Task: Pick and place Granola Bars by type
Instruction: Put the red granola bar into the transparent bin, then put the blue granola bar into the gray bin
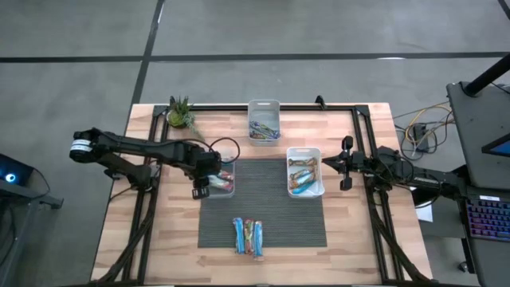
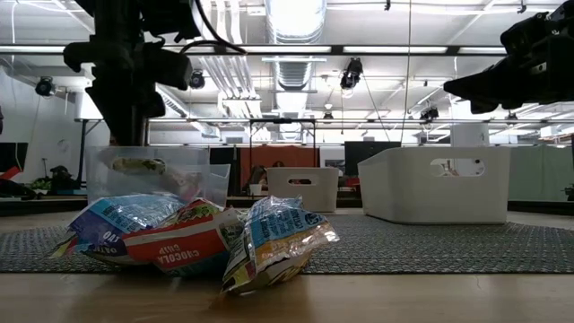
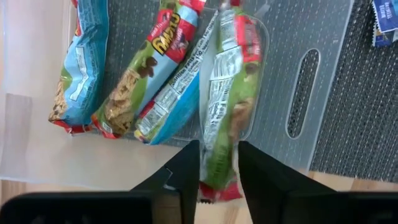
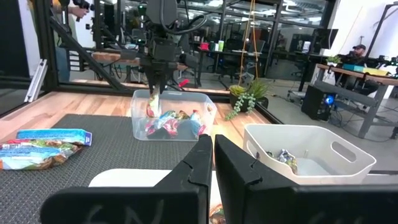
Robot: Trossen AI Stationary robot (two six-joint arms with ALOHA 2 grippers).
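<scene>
Foil-wrapped green bar (image 3: 225, 106) in left hand (image 3: 219, 163), pinched at one end over clear bin (image 1: 227, 188): light, crinkly, slippery. Right hand (image 4: 213, 155) pressed together, idle near the surface's right edge.

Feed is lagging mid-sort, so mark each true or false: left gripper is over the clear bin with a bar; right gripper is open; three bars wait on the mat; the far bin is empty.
1. The left gripper is over the clear bin with a green bar between its fingers. True.
2. The right gripper is open. False: it is shut, beside the white bin.
3. Three bars wait on the mat. True.
4. The far bin is empty. False: it holds wrapped bars.
</scene>
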